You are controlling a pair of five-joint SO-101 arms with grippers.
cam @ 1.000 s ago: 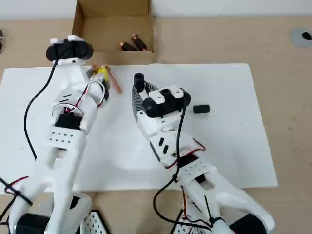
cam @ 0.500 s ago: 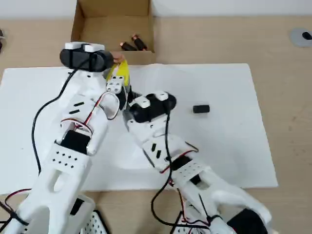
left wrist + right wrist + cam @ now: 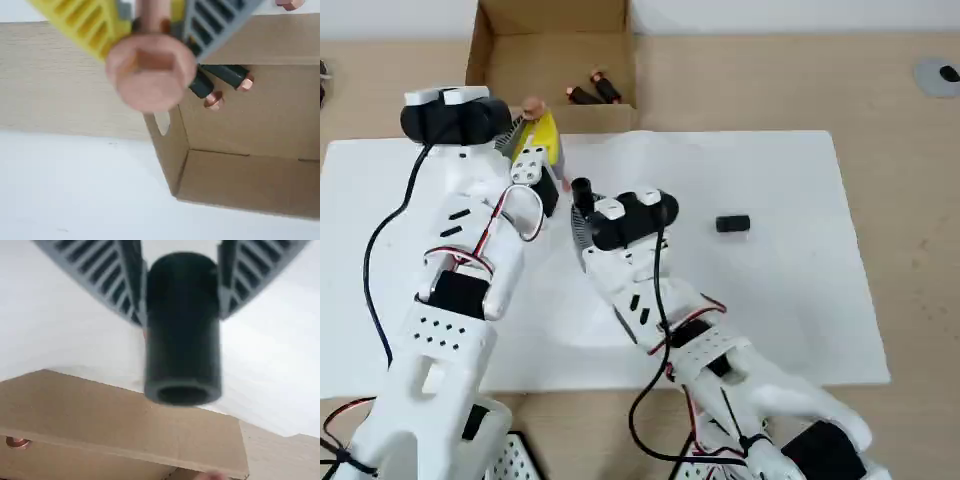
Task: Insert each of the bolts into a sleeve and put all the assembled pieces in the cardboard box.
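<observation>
At the left of the white sheet point(image 3: 780, 320), the left gripper point(image 3: 532, 118) is raised just in front of the near wall of the cardboard box point(image 3: 480, 50). Its yellow finger point(image 3: 75, 22) and grey finger point(image 3: 220, 22) are clamped on the shank of a copper bolt point(image 3: 150, 70). The bolt's hexagonal head points toward the wrist camera and sits at the box's front edge in the high view. The box stands on the wooden table point(image 3: 900, 150), touching the far edge of the sheet. Two finished pieces point(image 3: 592, 91) lie side by side on its floor toward its right wall, black sleeves with copper heads showing. Just right of the left gripper, near the middle of the sheet, the right gripper point(image 3: 583, 202) grips a black sleeve point(image 3: 182, 325) between its two grey fingers point(image 3: 95, 270). The sleeve's open bore faces away from the wrist, toward the box. Bolt and sleeve are near each other but apart, the sleeve standing nearer the arm bases than the bolt. Further right, a second black sleeve point(image 3: 732, 224) lies on its side on the sheet, well apart from both grippers.
</observation>
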